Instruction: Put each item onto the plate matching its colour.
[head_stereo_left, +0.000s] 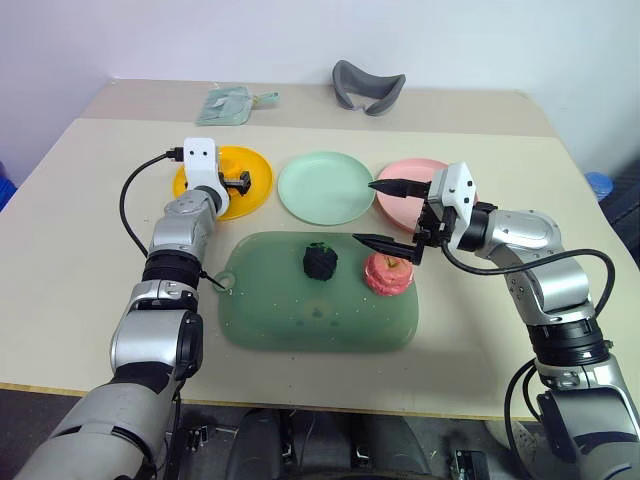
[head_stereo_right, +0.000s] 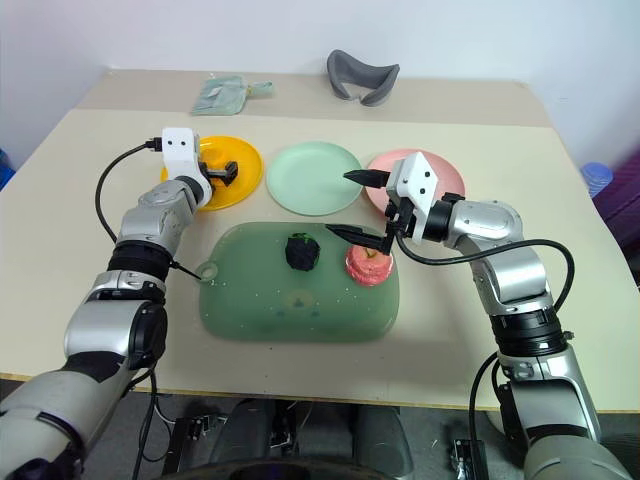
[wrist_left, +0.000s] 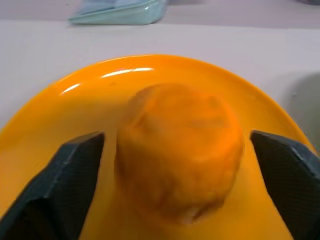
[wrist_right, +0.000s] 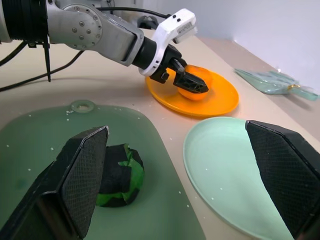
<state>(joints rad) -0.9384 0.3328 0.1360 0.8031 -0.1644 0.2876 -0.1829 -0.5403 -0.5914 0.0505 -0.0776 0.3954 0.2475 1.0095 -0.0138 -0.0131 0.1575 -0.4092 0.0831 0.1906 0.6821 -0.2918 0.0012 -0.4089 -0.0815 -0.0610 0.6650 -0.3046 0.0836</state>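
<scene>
Grey cushion (head_stereo_left: 368, 88), clear packet (head_stereo_left: 232, 104) at table (head_stereo_left: 100, 190) far edge.

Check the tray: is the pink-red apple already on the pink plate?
No, the pink-red apple lies on the green tray, beside the dark-green lump, while the pink plate holds no toy food.

No readable text, label, brand, number or sign on anything in view.
</scene>
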